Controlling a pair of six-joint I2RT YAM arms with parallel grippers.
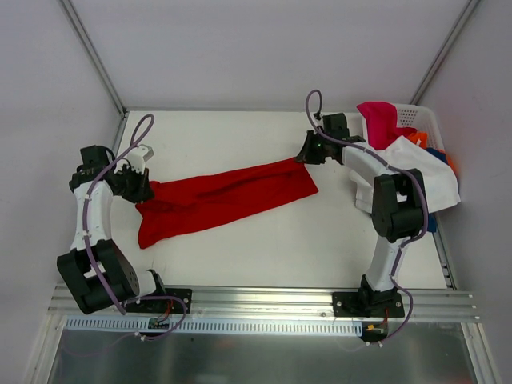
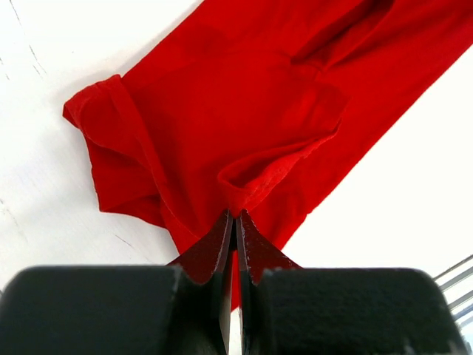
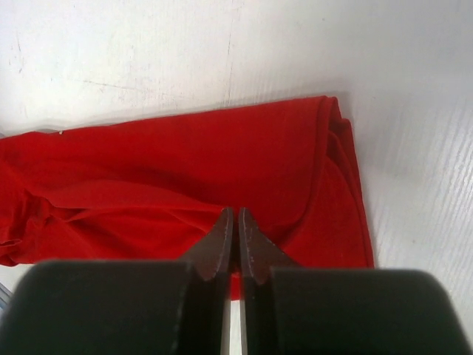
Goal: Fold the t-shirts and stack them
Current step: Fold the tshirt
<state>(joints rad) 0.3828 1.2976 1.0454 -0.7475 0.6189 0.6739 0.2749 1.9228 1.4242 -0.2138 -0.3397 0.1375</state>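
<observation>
The red t-shirt (image 1: 216,196) lies folded lengthwise in a long band across the table, from lower left to upper right. My left gripper (image 1: 142,190) is shut on the red t-shirt's left end, where a short sleeve (image 2: 111,148) sticks out in the left wrist view. Its fingertips (image 2: 235,218) pinch a fold of the cloth (image 2: 244,111). My right gripper (image 1: 306,154) is shut on the shirt's right end, pinching the cloth (image 3: 185,170) at its edge in the right wrist view (image 3: 236,214). White (image 1: 416,172), magenta pink (image 1: 378,120), orange and blue tees sit piled at the right.
A white perforated basket (image 1: 416,118) stands at the back right corner under the pile of tees. The table's (image 1: 264,248) metal rail runs along the near edge. Frame posts rise at both back corners.
</observation>
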